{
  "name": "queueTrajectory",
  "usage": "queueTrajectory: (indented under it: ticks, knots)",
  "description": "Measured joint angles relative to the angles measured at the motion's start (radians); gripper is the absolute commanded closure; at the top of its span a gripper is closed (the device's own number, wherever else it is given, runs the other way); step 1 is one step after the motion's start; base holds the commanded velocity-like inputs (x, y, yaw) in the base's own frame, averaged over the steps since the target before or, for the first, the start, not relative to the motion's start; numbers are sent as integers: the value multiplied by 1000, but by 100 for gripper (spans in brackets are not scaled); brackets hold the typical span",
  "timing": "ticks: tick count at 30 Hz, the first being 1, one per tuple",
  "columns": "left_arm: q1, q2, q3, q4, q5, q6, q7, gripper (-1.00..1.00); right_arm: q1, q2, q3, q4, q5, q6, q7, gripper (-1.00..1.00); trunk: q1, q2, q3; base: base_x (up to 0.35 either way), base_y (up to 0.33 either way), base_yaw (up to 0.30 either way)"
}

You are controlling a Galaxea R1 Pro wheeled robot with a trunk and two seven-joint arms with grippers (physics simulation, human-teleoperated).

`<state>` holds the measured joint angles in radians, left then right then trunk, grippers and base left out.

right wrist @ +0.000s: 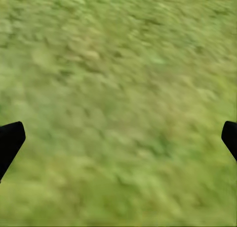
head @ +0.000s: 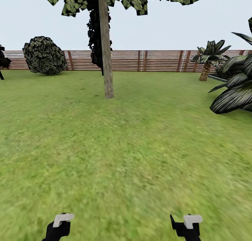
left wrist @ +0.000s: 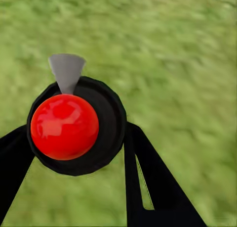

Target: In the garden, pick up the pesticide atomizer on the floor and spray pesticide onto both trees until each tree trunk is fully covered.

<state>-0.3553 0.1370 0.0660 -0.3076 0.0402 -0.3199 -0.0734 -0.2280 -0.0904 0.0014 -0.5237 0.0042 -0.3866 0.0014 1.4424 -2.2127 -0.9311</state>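
Note:
In the left wrist view the pesticide atomizer [left wrist: 69,125] sits between my left gripper's [left wrist: 74,148] two black fingers, which are shut on its dark round body. I look down on its glossy red top, with a grey nozzle jutting from one side, above blurred grass. One tree stands ahead on the garden lawn [head: 126,139], its mottled grey-brown tree trunk [head: 106,48] several metres away and left of centre. My left gripper [head: 59,224] and right gripper [head: 187,226] hang low at the bottom edge of the head view. The right gripper [right wrist: 121,138] is open over bare grass.
A brown slatted fence [head: 157,61] closes the far side. A round bush [head: 44,55] stands at the back left and a narrow black-leaved tree [head: 95,31] behind the trunk. A small palm [head: 209,59] and a big dark-leaved plant [head: 234,90] crowd the right.

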Motion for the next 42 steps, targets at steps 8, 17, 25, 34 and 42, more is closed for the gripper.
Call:
queueTrajectory:
  ticks: [8,17,25,34,42]
  knots:
    - [0,1,0,0,0,0,0,100,0,0,0,0,0,0,0,-100,0,0,0,339,0,0]
    - [0,2,0,0,0,0,0,100,0,0,0,0,0,0,0,-100,0,0,0,339,0,0]
    - [0,2,0,0,0,0,0,100,0,0,0,0,0,0,0,-100,0,0,0,340,0,0]
    - [0,2,0,0,0,0,0,100,0,0,0,0,0,0,0,-100,0,0,0,340,0,0]
    - [0,2,0,0,0,0,0,100,0,0,0,0,0,0,0,-100,0,0,0,339,0,0]
